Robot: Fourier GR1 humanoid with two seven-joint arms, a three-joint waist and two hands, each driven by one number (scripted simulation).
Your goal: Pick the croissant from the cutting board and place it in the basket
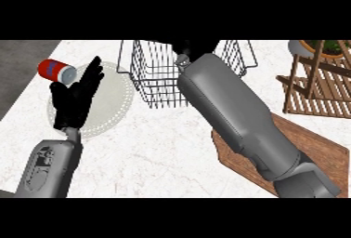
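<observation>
The wire basket [159, 74] stands at the back middle of the counter. My right forearm stretches from the lower right across the wooden cutting board [312, 144] up to the basket. My right hand [197, 47] hovers over the basket's middle, partly cut off by the view's top edge. No croissant shows anywhere: the bare part of the board holds nothing, and whatever lies under the hand is hidden. At the left, my left hand [77, 95] rests open with its fingers up, over a pale round plate [113, 104].
A red can [56, 70] lies at the back left beside the plate. A slatted wooden stand [316, 90] with a potted plant [322, 47] occupies the back right corner. The counter's left edge runs past the can.
</observation>
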